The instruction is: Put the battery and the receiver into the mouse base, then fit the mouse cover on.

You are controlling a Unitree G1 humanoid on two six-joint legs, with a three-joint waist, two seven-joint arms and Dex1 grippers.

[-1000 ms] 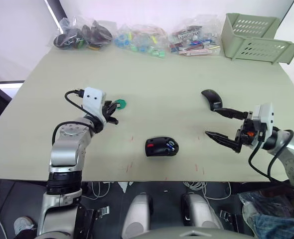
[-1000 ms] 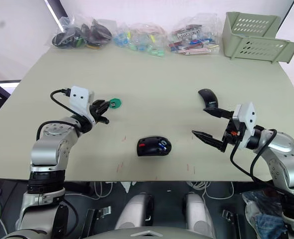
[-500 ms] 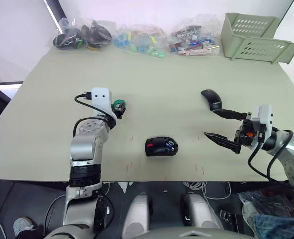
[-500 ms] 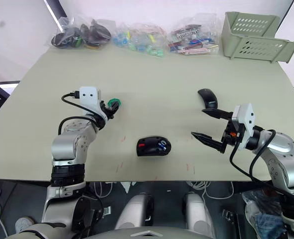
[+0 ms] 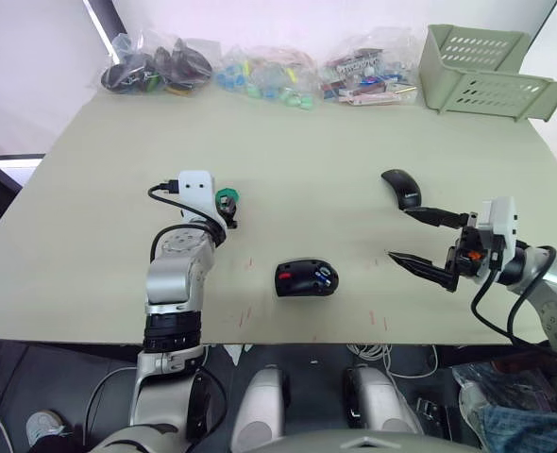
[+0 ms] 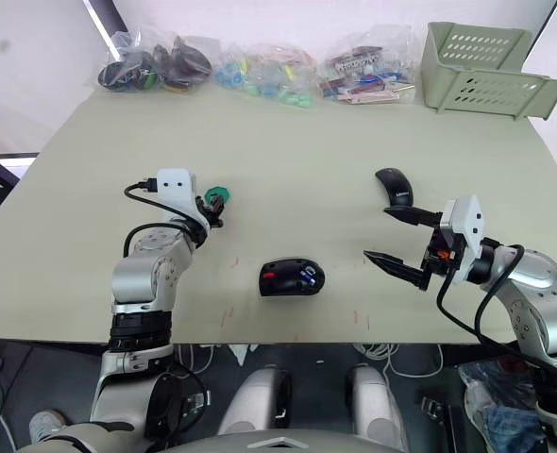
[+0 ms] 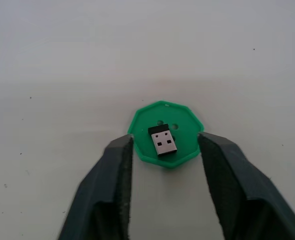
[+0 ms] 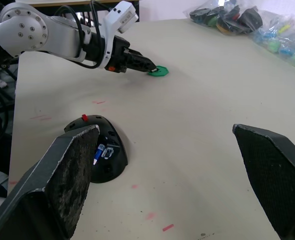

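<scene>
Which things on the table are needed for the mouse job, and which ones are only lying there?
Needed:
- tiny black USB receiver
- small blue battery
- black open mouse base
- glossy black mouse cover

Only lying there:
- flat green plastic disc
- clear parts bags
- pale green plastic basket

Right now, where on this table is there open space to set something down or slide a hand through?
Bare table spans the middle, between the bags at the far edge and the mouse base. The far right, before the green basket, is open too. Tighter: the left gripper straddling the receiver on its green disc, and the open right gripper beside the mouse cover.
</scene>
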